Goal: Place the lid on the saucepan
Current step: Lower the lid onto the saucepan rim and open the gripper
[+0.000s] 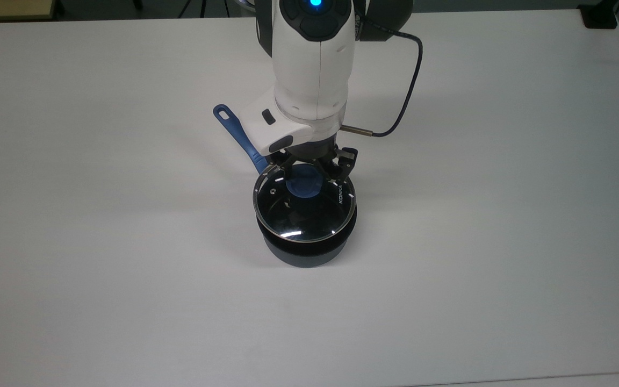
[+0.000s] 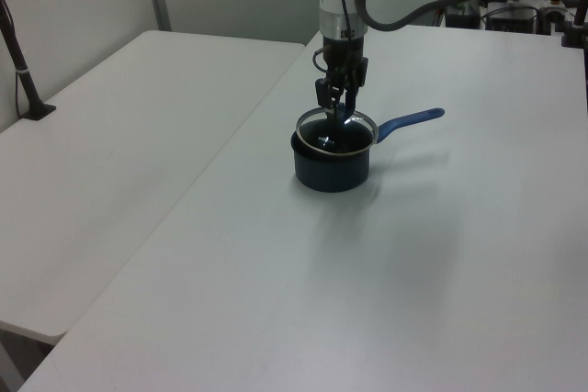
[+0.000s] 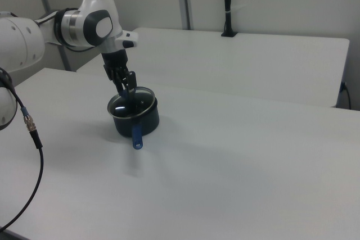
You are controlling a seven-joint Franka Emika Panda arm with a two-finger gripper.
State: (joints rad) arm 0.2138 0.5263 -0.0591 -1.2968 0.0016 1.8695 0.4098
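Observation:
The dark navy saucepan (image 1: pixel 304 252) stands mid-table, its long blue handle (image 1: pixel 238 133) pointing to the top view's upper left. The glass lid (image 1: pixel 309 220) with "KONKA" lettering lies level over the pan's mouth, nearly centred and shifted slightly toward the handle. I cannot tell whether its rim touches the pan. My gripper (image 1: pixel 309 171) reaches down from above and is shut on the lid's blue knob (image 1: pixel 303 185). From the side, the gripper (image 2: pixel 333 103) holds the lid (image 2: pixel 335 131) atop the saucepan (image 2: pixel 333 170). The right view has the gripper (image 3: pixel 126 84), lid (image 3: pixel 133 101) and saucepan (image 3: pixel 138 124) too.
A black cable (image 1: pixel 401 115) loops off the wrist to the top view's right. The white table (image 1: pixel 476 242) spreads wide around the pan. A second table (image 2: pixel 119 153) adjoins on the left view's left, with a black post (image 2: pixel 20 61) at its edge.

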